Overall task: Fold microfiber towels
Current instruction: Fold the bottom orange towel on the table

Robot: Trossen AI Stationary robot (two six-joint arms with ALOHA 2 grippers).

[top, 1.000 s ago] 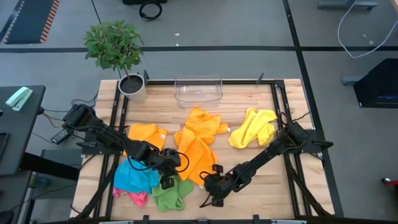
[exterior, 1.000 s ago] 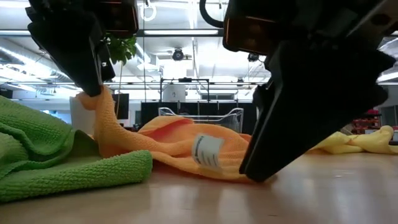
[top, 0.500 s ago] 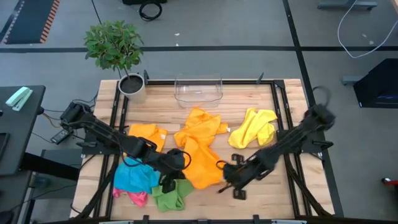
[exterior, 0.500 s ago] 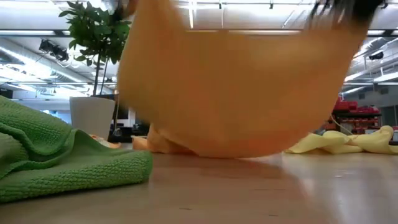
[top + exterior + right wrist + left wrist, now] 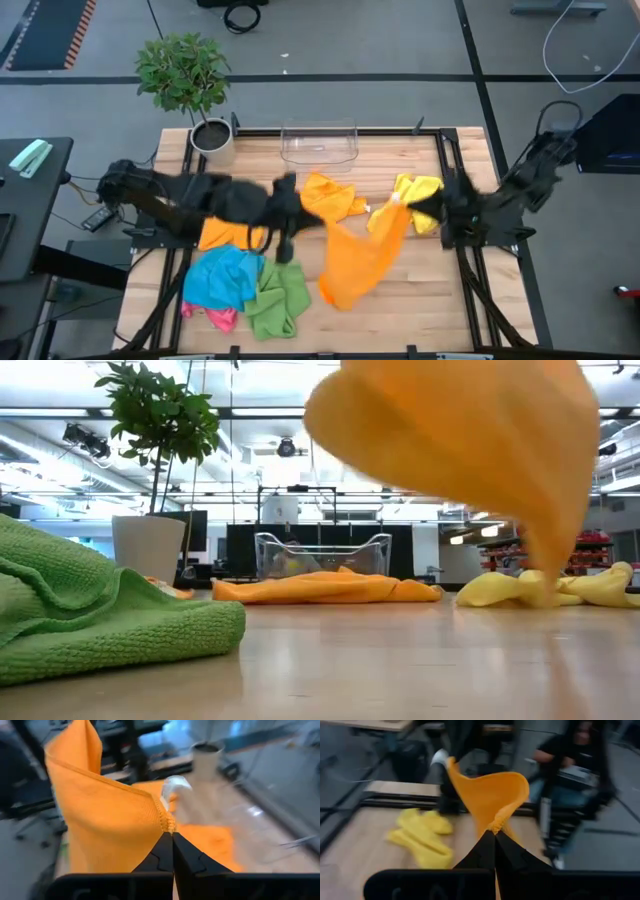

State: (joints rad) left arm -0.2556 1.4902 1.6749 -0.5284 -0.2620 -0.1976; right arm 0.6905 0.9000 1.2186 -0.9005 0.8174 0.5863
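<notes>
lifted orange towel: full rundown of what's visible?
The lifted orange towel is a soft, nubby microfiber cloth with a stitched hem, held in the air between both arms. The left gripper pinches one corner with shut jaws, the right gripper another. It sags between them, its lower end hanging toward the wooden table.

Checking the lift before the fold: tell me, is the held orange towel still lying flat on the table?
No, in the low view the orange towel hangs in the air, clear of the table.

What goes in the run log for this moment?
step: lifting orange towel | left end effector: shut on one corner | right end effector: shut on another corner | towel: hanging above table, unfolded
</notes>
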